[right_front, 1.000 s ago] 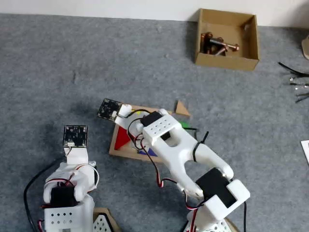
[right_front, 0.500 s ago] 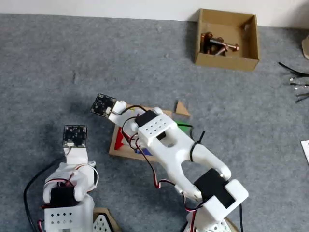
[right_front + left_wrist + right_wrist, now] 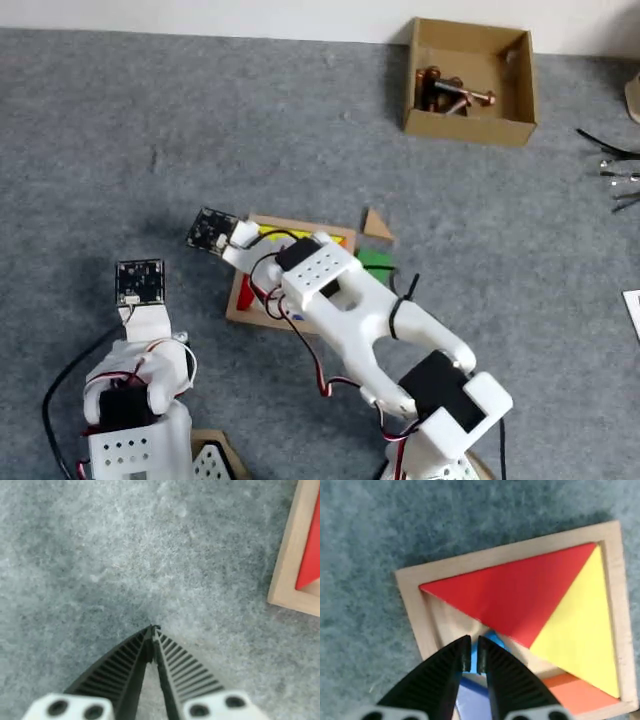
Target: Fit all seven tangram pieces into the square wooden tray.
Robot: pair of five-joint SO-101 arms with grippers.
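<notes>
Right pincer was seen low over the square wooden tray, near one corner. Its tips were drawn together with barely a slit between them, directly above a small light-blue piece. Whether that piece was clamped or merely under the tips could not be told.

A large red triangle and a large yellow triangle were seated flat in the tray, sharing one edge. An orange piece was laid against the yellow triangle at the tray's rim. A violet-blue piece was partly hidden by the pincer fingers. Bare wood was visible between the red triangle and the light-blue piece.

From above, the right arm was stretched across the tray, and most of it was covered. A green piece was lying on the grey carpeted desk, outside the tray and just beside its edge. A small tan wooden triangle was lying on the desk near the tray's far corner.

Left pincer was closed tip to tip with nothing held, over bare carpet near a corner of the tray but apart from it. The left arm was at the desk's near edge.

At the far side, an open cardboard box held copper-coloured metal parts. Black cables were at the edge.
</notes>
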